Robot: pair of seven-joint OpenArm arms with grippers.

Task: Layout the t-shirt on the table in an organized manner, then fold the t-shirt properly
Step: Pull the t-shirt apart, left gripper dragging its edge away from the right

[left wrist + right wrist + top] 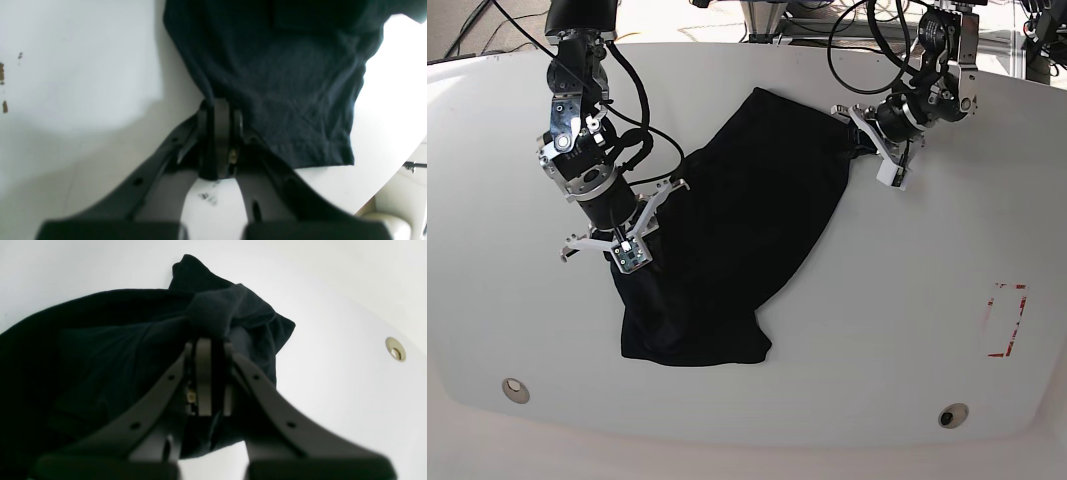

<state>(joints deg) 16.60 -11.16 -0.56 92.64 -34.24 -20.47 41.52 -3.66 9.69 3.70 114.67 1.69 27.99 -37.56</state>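
The black t-shirt [737, 220] lies stretched diagonally across the white table [877, 330], partly lifted between both arms. My left gripper [218, 103] is shut on an edge of the t-shirt [277, 76]; in the base view the left gripper [867, 135] sits at the cloth's far right corner. The jaws of my right gripper [210, 340] are shut on a bunched fold of the t-shirt [100, 350]; in the base view the right gripper [632, 240] is at the cloth's left side. The shirt's near end [692, 345] rests crumpled on the table.
A red tape rectangle [1007, 320] marks the table at the right. Two small round holes [515, 389] [951, 414] sit near the front edge, one also a round hole [395, 349] in the right wrist view. Cables hang behind the far edge.
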